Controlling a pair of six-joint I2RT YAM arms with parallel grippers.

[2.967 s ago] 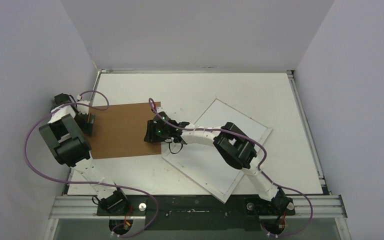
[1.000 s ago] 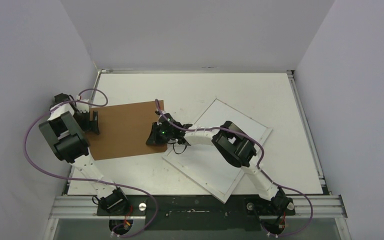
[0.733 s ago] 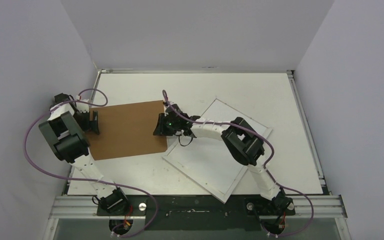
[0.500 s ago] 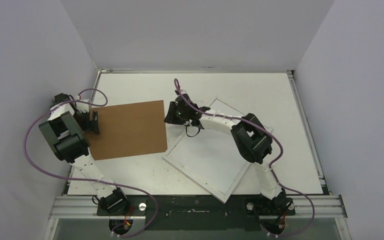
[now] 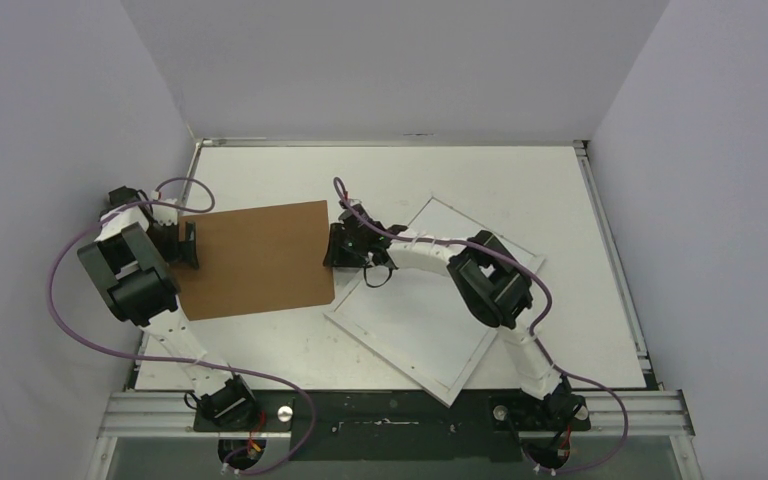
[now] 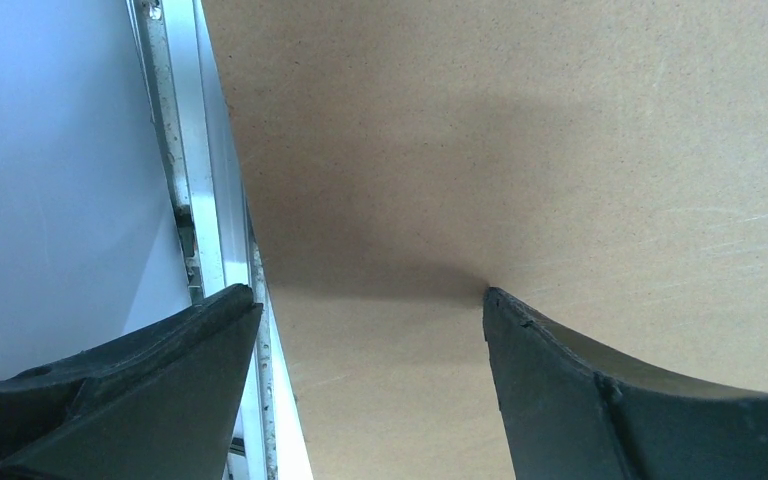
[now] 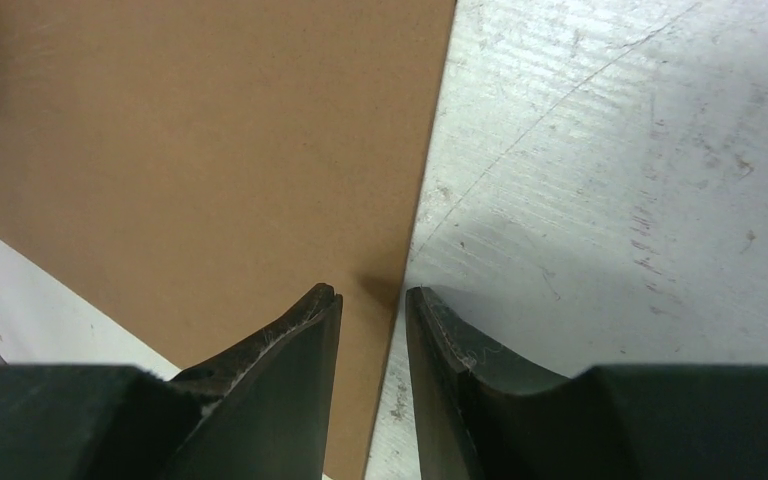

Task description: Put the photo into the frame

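Note:
The photo is out of view. The white frame (image 5: 430,320) lies flat and turned at an angle, right of centre. A plain brown backing board (image 5: 255,260) lies flat to its left. My left gripper (image 5: 188,245) stands open at the board's left edge. In the left wrist view its jaws (image 6: 370,292) are spread wide over that edge, one finger (image 6: 600,390) above the board (image 6: 520,150). My right gripper (image 5: 335,245) is at the board's right edge. Its jaws (image 7: 372,292) stand slightly open, straddling that edge of the board (image 7: 190,150) with nothing gripped.
The white table (image 5: 460,180) is boxed in by pale walls on three sides. A metal rail (image 6: 185,150) runs along its left edge, close to my left gripper. The right arm's forearm crosses above the frame's upper left corner.
My right gripper let go of the board's right edge, swung toward the far side, then came back to that edge with its jaws parted. The board shifted slightly right. The left arm stayed put.

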